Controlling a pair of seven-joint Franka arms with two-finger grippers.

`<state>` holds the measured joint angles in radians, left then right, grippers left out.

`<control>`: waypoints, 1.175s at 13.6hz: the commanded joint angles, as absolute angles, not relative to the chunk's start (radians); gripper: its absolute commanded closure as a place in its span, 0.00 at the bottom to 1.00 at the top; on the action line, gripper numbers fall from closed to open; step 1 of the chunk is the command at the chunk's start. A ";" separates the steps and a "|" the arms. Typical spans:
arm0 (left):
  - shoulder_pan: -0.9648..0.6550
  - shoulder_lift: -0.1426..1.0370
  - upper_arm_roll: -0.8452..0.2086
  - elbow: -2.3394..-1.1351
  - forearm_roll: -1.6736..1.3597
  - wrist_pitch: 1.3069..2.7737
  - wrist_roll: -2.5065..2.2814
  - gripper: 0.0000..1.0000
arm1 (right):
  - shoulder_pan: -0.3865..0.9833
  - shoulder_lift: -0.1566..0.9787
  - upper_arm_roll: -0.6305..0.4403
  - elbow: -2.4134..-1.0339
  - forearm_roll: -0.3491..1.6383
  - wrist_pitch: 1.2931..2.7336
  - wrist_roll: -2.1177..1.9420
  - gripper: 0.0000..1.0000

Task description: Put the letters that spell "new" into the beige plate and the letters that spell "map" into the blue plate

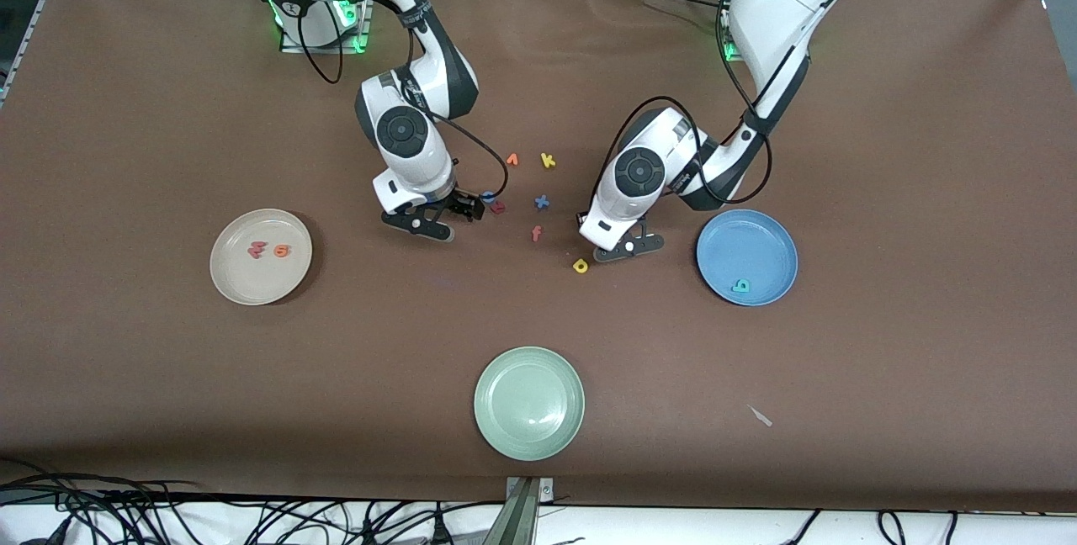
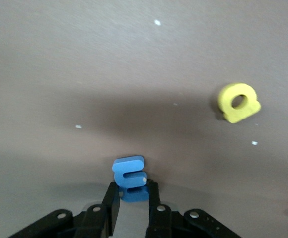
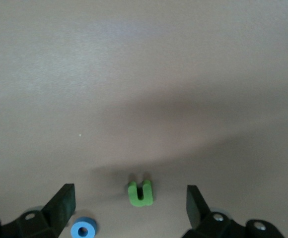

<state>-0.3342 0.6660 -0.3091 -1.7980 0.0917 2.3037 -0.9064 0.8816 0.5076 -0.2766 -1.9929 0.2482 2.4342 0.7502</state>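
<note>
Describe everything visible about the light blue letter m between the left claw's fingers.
The small light blue foam letter "m" is thick-cut, matte and soft-looking, with three short legs. It lies flat, pinched between the black fingers of the left claw, which is shut on it. The yellow rounded foam letter "a" lies apart, untouched.

Three plates and twelve foam letters [image 1: 548, 161].
One beige plate [image 1: 240, 280], one blue plate [image 1: 761, 235] and one pale green plate [image 1: 528, 436]. Two letters lie in the beige plate, one in the blue, and nine are off the plates.
</note>
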 commanded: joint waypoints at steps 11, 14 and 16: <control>-0.008 0.502 -0.305 -1.805 0.228 2.026 -0.457 0.80 | 0.887 0.545 -0.250 -2.028 0.314 2.491 0.756 0.27; 0.023 0.587 -0.305 -1.805 0.312 2.077 -0.428 0.77 | 0.887 0.545 -0.249 -2.031 0.314 2.491 0.755 0.32; 0.026 0.589 -0.308 -1.809 0.313 2.080 -0.433 0.28 | 0.887 0.545 -0.249 -2.036 0.314 2.491 0.753 0.39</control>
<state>0.0178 0.5781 -0.2959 -1.8117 0.2793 2.0696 -0.4440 0.8834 0.5460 -0.2506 -2.0172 0.2977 2.4683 0.7637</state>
